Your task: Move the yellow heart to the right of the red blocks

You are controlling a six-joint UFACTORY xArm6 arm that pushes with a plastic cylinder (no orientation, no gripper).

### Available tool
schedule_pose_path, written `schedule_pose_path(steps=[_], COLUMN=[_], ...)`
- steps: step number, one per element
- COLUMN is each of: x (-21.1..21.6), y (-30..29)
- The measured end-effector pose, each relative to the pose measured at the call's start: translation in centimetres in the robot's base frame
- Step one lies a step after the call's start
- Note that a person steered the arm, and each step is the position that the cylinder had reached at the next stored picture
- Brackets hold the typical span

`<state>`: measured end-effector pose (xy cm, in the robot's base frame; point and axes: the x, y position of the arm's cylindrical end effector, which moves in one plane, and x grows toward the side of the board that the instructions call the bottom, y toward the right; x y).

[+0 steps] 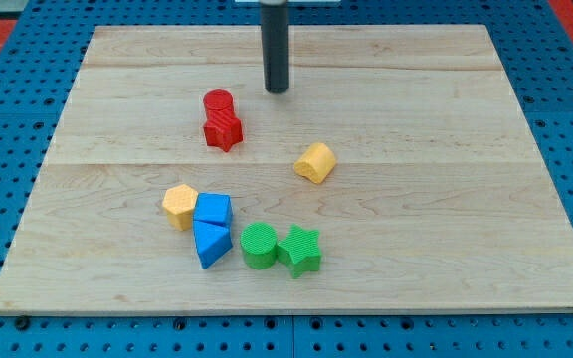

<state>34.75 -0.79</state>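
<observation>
Red blocks [222, 119] upper left of centre on tabletop [466, 249]. My tip [278, 90] just right of them, touching nothing; no jaws on this rod. Yellow heart [315, 162] right and below, arguably placed.

Yellow heart [315, 162] lies lower right of red star [223, 130], which touches red cylinder [218, 101].

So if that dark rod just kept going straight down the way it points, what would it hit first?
Only the bare wooden board, it seems. My tip sits up and right of the red blocks, apparently not touching them.
</observation>
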Motion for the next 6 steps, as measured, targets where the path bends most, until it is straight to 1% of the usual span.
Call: schedule_pose_path(steps=[1,2,3,4,5,6], x=[3.5,2.6,6.9,13.1,14.5,10.1], y=[1.8,5.3,13.8,11.8,3.7,3.8])
